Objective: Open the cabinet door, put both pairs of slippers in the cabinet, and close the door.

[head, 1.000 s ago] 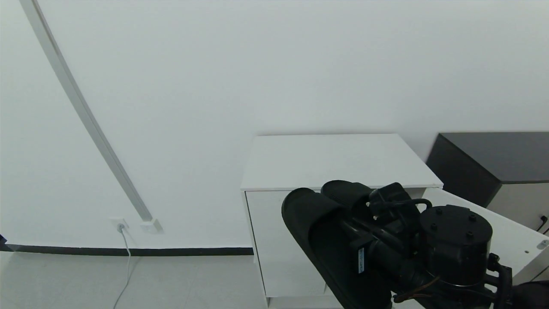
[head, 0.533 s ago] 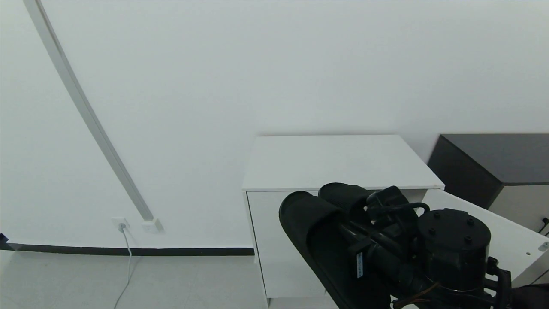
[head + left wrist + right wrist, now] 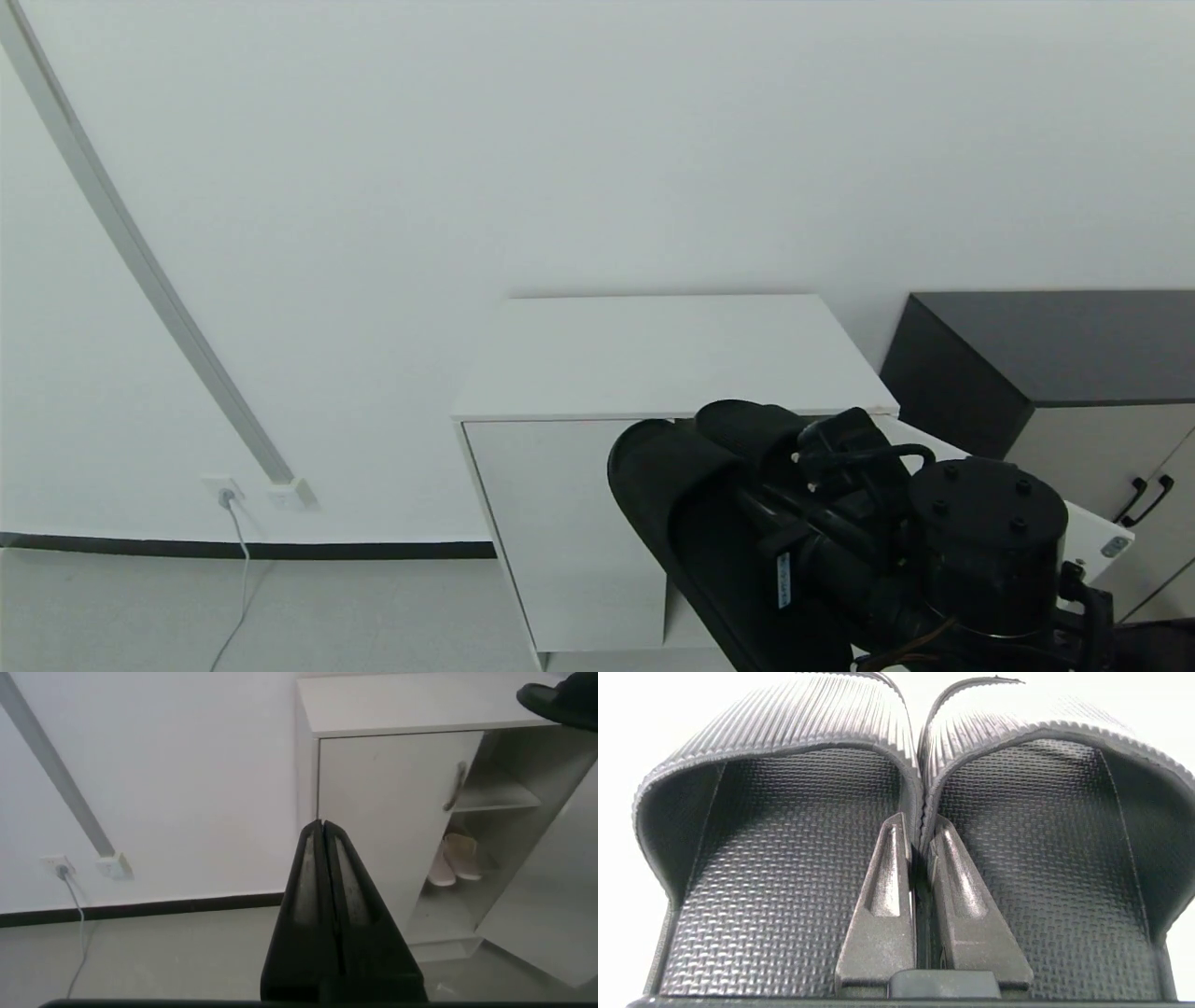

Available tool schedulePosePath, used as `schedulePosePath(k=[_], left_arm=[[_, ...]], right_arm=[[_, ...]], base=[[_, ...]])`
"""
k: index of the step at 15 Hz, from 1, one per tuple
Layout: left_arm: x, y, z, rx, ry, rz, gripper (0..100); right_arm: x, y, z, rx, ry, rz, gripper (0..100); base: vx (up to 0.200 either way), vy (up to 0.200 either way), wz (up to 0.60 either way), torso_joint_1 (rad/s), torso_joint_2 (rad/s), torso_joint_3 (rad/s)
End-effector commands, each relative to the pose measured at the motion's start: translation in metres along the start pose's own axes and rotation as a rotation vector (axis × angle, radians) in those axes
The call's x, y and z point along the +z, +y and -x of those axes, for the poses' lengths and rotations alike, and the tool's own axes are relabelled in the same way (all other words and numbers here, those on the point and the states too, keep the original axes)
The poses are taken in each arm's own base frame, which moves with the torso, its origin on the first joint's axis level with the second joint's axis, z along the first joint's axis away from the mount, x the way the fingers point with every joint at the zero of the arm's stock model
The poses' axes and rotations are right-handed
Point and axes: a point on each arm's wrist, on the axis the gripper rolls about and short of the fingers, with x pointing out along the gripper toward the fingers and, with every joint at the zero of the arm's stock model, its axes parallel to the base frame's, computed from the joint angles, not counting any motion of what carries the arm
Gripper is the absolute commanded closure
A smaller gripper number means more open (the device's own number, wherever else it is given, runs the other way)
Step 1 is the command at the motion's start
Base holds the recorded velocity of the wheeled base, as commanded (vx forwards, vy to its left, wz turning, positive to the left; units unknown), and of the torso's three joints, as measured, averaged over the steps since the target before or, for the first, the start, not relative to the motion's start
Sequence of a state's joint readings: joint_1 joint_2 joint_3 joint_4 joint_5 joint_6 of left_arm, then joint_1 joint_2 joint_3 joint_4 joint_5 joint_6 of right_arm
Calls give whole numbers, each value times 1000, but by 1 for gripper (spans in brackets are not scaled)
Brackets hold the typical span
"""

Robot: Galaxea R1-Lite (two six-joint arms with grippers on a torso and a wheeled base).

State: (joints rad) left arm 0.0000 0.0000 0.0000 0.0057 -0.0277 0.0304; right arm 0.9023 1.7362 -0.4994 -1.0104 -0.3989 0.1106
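Observation:
A pair of black slippers (image 3: 691, 504) is held side by side, high in front of the white cabinet (image 3: 672, 355). My right gripper (image 3: 919, 826) is shut on the two adjoining inner walls of the black slippers (image 3: 785, 887). The cabinet's right door (image 3: 1092, 532) stands swung open. The left door (image 3: 383, 821) is shut. A pair of beige slippers (image 3: 455, 857) lies inside on the lower level, under a shelf (image 3: 495, 798). My left gripper (image 3: 322, 826) is shut with nothing in it, low and to the left of the cabinet (image 3: 411, 700).
A dark-topped cabinet (image 3: 1055, 345) with black handles (image 3: 1144, 499) stands close to the right of the open door. On the left wall are a diagonal cable duct (image 3: 140, 261) and a socket with a hanging cable (image 3: 224, 490). Bare floor (image 3: 168, 952) lies left of the cabinet.
The whole head view has shifted, so the cabinet now sits further left and the dark cabinet's handles have come into view. The right gripper keeps the black slippers at the same place in the picture.

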Motion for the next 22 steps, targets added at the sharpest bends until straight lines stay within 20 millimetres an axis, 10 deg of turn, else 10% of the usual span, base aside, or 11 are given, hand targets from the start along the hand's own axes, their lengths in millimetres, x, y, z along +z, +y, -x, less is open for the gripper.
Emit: schedulePosePath(k=[1, 22], left_arm=[[0, 0, 0, 0, 0, 0, 100], [0, 0, 0, -1, 0, 3, 100]], right_arm=[[-1, 0, 0, 1, 5, 2, 100], [-9, 1, 3, 24, 31, 13, 100]], base=[[0, -200, 0, 7, 2, 2], [0, -38, 0, 1, 1, 0]])
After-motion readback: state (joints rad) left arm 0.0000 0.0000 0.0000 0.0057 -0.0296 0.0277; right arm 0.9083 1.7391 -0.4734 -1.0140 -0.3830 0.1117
